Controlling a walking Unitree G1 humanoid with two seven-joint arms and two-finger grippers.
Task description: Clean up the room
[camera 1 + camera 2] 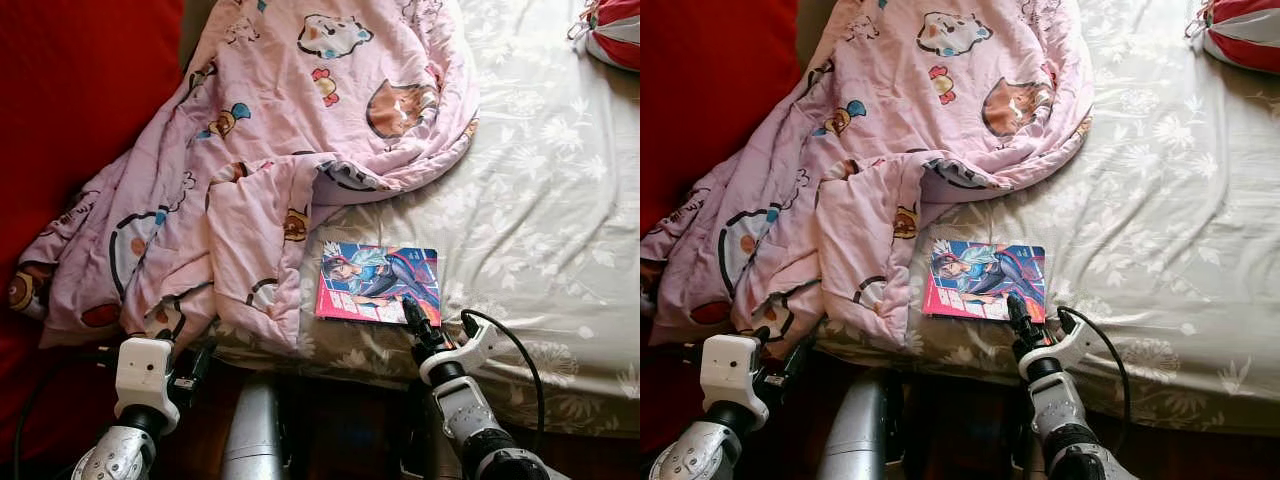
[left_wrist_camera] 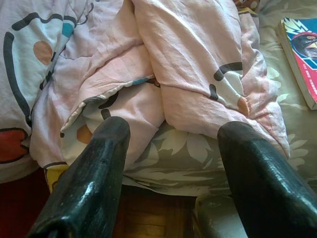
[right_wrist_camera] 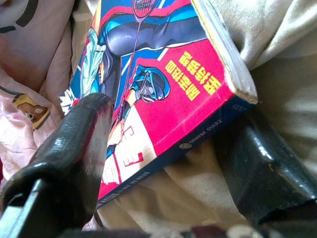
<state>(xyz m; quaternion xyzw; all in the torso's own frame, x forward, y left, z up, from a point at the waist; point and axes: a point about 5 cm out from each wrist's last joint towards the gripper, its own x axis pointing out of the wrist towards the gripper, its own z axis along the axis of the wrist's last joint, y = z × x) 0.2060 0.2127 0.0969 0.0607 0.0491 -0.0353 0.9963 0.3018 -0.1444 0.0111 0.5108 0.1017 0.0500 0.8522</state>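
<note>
Head stereo pair: looks forward and down from above both arms onto the bed (image 1: 560,200), mid-range; both eyes share the pink blanket (image 1: 280,130) and comic book (image 1: 380,283).
Left wrist view: sights close along the left gripper (image 2: 173,163) at the blanket's hanging edge; book corner shared beyond.
Right wrist view: very near, along the right gripper (image 3: 168,148), at the book's near corner.

Both arms forward, jaws apart

Landmark: comic book (image 1: 380,283) on the bed sheet (image 1: 540,230). Bare sheet lies open beyond its right side. The pink quilt (image 1: 260,150) blocks its left side, almost touching it.
</note>
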